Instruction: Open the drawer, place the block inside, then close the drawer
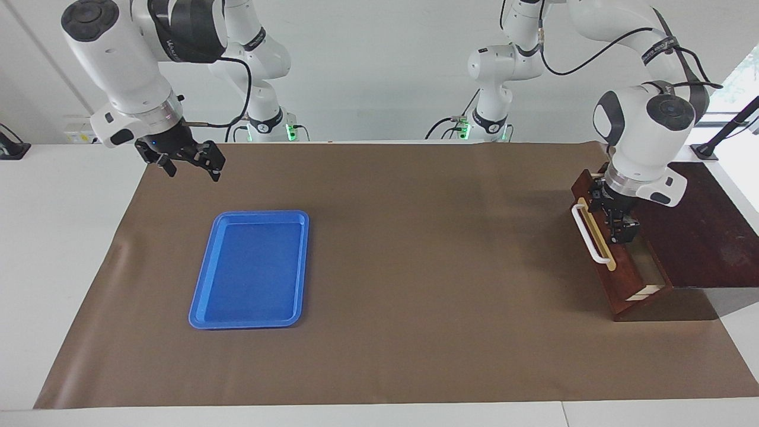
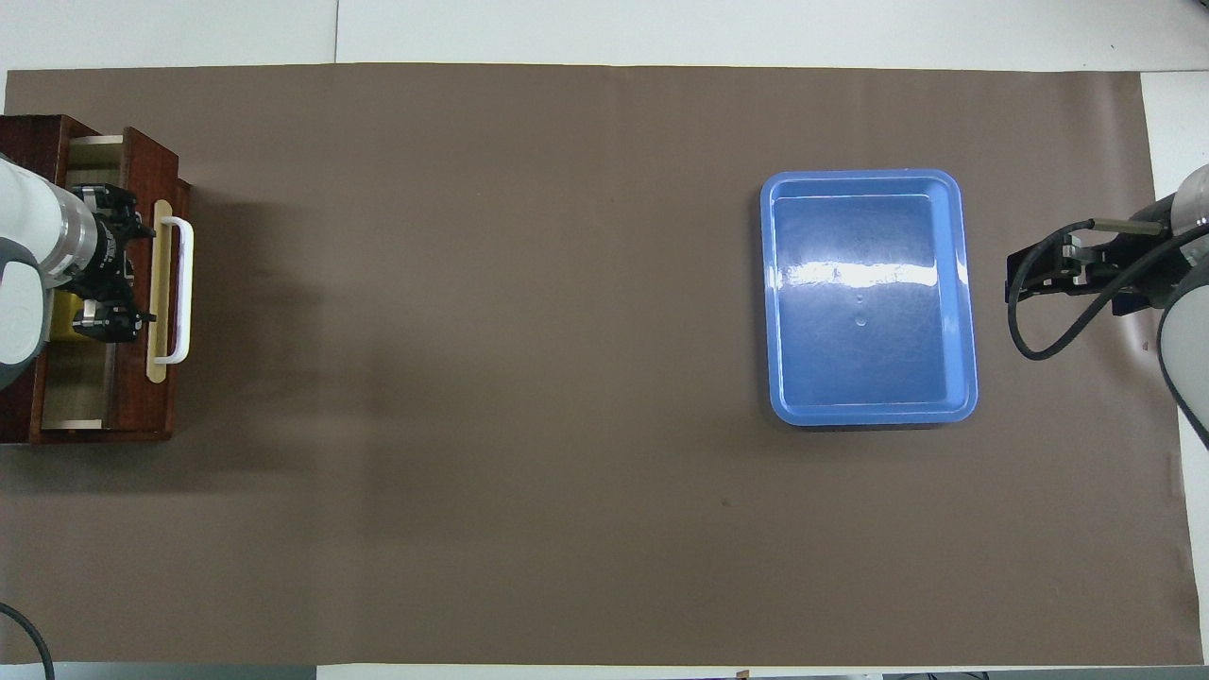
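The dark wooden drawer (image 1: 624, 279) stands pulled out of its box (image 1: 705, 237) at the left arm's end of the table, its white bar handle (image 1: 588, 234) facing the table's middle. My left gripper (image 1: 622, 228) is over the drawer by the front panel, fingers spread. In the overhead view the yellow block (image 2: 64, 316) lies on the drawer's pale floor, partly covered by the left gripper (image 2: 137, 276) and off to one side of it. The block is hidden in the facing view. My right gripper (image 1: 188, 163) waits, open and empty, in the air over the mat's edge at the right arm's end.
A flat blue tray (image 1: 252, 270), with nothing in it, lies on the brown mat (image 1: 415, 267) toward the right arm's end; it also shows in the overhead view (image 2: 965, 283). The drawer's box sits at the mat's side by the table edge.
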You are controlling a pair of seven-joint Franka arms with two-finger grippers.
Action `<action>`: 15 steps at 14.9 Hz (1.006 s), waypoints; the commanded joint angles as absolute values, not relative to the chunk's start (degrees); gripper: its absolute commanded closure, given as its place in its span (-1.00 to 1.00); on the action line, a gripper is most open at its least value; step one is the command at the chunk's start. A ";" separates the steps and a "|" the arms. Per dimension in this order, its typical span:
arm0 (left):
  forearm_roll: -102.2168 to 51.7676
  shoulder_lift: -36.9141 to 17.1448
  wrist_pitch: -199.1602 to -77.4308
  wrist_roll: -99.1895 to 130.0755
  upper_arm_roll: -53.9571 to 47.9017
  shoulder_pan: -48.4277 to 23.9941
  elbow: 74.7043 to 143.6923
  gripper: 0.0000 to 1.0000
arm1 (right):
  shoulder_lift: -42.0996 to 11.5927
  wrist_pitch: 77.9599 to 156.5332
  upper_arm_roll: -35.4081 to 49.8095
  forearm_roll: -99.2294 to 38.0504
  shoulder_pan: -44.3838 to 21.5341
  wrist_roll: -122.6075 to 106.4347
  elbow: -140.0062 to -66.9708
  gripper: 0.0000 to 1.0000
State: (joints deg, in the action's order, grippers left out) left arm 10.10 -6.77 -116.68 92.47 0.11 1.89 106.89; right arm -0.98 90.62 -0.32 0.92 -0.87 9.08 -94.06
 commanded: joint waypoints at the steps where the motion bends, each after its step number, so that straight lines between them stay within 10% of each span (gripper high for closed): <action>1: 11.43 -7.21 -117.16 90.79 -0.09 4.04 106.26 -1.00 | 0.62 90.53 0.35 1.58 -0.18 9.93 -95.71 -1.00; 15: 11.43 -7.03 -116.90 85.70 -0.09 7.30 106.09 -1.00 | 0.62 90.53 0.35 1.58 -0.18 10.02 -95.71 -1.00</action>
State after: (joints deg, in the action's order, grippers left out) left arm 10.04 -6.80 -117.11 86.54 -0.20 6.24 106.86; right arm -0.66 90.62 -0.32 0.92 -0.87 9.09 -94.37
